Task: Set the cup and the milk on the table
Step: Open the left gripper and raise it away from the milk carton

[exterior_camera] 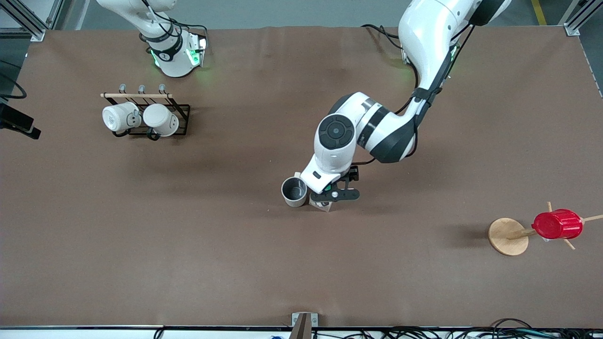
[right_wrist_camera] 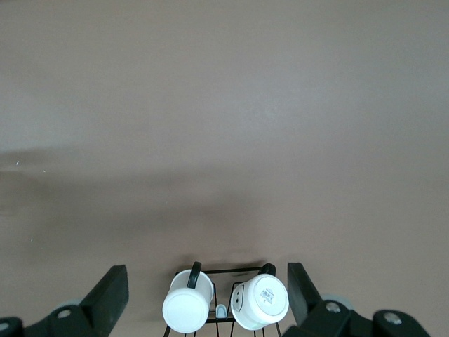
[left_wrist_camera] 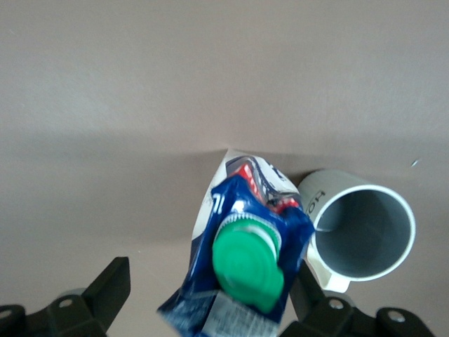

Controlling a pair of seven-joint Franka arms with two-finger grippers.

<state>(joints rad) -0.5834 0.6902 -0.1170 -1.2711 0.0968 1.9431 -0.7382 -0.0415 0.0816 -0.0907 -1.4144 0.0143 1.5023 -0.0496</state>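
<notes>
The beige cup [exterior_camera: 294, 190] stands upright on the brown table [exterior_camera: 188, 263] near its middle; its dark grey inside shows in the left wrist view [left_wrist_camera: 365, 232]. The blue-and-white milk carton [left_wrist_camera: 245, 239] with a green cap [left_wrist_camera: 247, 261] stands right beside it, toward the left arm's end, leaning a little. In the front view only a corner of the milk [exterior_camera: 325, 207] shows under the hand. My left gripper [exterior_camera: 330, 197] is low over the carton, its fingers [left_wrist_camera: 112, 288] spread wide on either side of it. My right gripper [right_wrist_camera: 207, 281] is open and empty, high over the mug rack.
A black wire rack [exterior_camera: 181, 120] with two white mugs [exterior_camera: 141, 117] stands near the right arm's base; it also shows in the right wrist view [right_wrist_camera: 224, 302]. A wooden mug tree [exterior_camera: 508, 236] holding a red ribbed cup [exterior_camera: 557, 224] stands toward the left arm's end.
</notes>
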